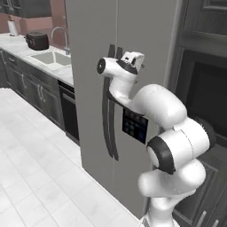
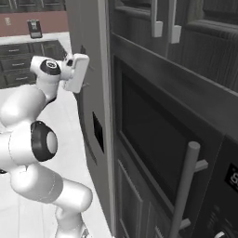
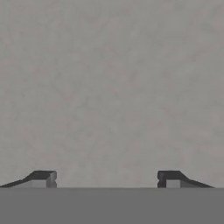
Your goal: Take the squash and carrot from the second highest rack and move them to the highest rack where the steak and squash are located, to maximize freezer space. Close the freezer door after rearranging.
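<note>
The freezer point(image 1: 146, 26) stands with both doors shut, so the squash, the carrot, the steak, the second highest rack and the highest rack are hidden inside. The plain freezer door point(image 1: 88, 88) carries a long curved dark handle point(image 1: 107, 119). The door to its right has a dark control panel point(image 1: 134, 126). My gripper point(image 1: 134, 58) is raised to upper-door height just right of the seam and points at the grey door face. In the hand view the gripper point(image 3: 107, 177) is open, its fingertips point(image 3: 41, 178) wide apart, with only flat grey door surface point(image 3: 112, 87) close in front and nothing between them.
A kitchen counter with a sink point(image 1: 49, 57) and a dark toaster point(image 1: 37, 41) runs along the left, with a dark dishwasher front point(image 1: 70, 111) beside the freezer. Dark wood cabinets with a built-in oven point(image 2: 158, 139) flank the right. White tiled floor point(image 1: 31, 168) lies open at the left.
</note>
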Available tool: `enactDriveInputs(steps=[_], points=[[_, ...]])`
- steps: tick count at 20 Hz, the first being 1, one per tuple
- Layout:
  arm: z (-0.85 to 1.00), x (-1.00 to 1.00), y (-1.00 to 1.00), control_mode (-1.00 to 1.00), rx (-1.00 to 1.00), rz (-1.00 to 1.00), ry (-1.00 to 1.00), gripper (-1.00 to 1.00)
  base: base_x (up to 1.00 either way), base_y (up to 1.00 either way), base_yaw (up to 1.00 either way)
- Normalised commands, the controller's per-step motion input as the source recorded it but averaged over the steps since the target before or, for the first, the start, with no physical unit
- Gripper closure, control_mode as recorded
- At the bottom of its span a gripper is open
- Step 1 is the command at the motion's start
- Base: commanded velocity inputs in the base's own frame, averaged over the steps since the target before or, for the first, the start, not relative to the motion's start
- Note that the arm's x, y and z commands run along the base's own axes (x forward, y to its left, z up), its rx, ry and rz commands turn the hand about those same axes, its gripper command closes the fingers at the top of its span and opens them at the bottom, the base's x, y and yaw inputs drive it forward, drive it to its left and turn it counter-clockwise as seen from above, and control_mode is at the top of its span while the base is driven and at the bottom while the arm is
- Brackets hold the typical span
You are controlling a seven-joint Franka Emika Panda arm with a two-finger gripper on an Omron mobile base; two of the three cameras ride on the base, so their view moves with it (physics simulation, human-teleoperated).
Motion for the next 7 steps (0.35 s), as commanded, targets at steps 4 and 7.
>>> enactDriveInputs(steps=[4, 7], points=[[-0.12, -0.04, -0.34, -1.0, 0.01, -0.3, 0.01, -1.0, 0.0, 0.0, 0.0], [-0.05, -0.25, -0.08, -1.0, 0.03, -0.31, 0.0, -1.0, 0.0, 0.0, 0.0]])
